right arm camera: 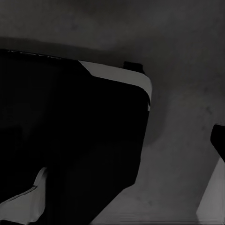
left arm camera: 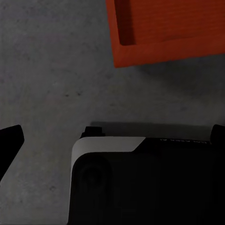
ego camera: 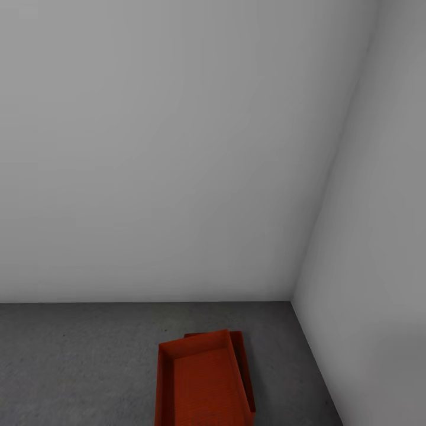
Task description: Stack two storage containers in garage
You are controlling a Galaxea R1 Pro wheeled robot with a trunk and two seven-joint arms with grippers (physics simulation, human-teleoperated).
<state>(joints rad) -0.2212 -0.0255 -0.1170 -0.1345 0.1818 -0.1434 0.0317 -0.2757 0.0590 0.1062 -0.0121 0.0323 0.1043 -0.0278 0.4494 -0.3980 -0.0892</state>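
Containers (ego camera: 204,378) stacked askew on floor (ego camera: 77,367) near corner; jaws' state: open, empty.

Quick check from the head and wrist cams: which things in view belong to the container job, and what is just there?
Job items:
- upper storage container, red-orange, sitting skewed on the one below
- lower storage container, its rim showing at the right
- concrete floor of the garage, under the stack

Just there:
- white walls
- robot's dark base, beside the stack
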